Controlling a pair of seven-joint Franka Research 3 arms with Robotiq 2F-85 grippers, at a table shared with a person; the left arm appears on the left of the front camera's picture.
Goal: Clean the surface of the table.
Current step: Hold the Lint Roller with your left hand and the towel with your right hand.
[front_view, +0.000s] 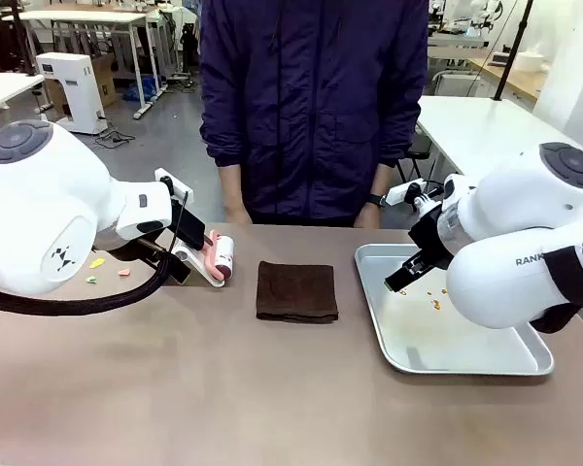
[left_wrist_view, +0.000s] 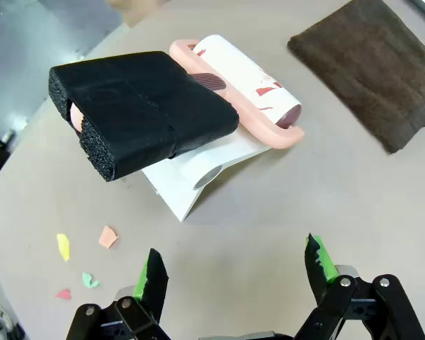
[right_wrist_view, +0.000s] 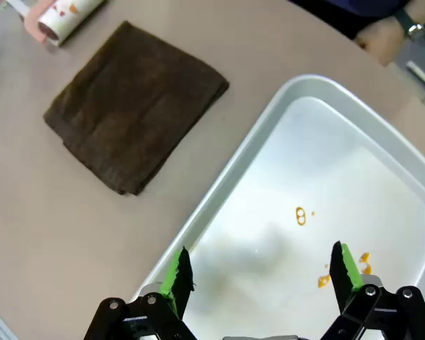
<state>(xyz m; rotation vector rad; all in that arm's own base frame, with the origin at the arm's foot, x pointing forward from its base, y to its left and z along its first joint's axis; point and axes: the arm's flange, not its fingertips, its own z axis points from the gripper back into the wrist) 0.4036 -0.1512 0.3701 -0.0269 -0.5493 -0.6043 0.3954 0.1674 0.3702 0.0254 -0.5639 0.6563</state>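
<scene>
My left hand (left_wrist_view: 235, 268) and right hand (right_wrist_view: 261, 263) gape, empty!
Counter (front_view: 223, 388) beneath me: hard, smooth, fixed. Lint roller (left_wrist_view: 244, 85) at twelve o'clock of my left hand looks light; I'd take its squashy foam handle (left_wrist_view: 138, 110).

The worktop (front_view: 223, 388) was plain matte taupe-brown. The cloth (front_view: 296, 291) was dark brown, and the tray (front_view: 447, 335) was shiny silver, flecked with orange crumbs (right_wrist_view: 300, 216). The roller (left_wrist_view: 248, 85) had a pink frame and a white roll with dark red marks, its handle wrapped in black foam (left_wrist_view: 142, 110). The scraps (left_wrist_view: 108, 236) were yellow, peach, green and pink. The left tool (left_wrist_view: 234, 255) and right tool (right_wrist_view: 261, 253) were black with green pads.
</scene>
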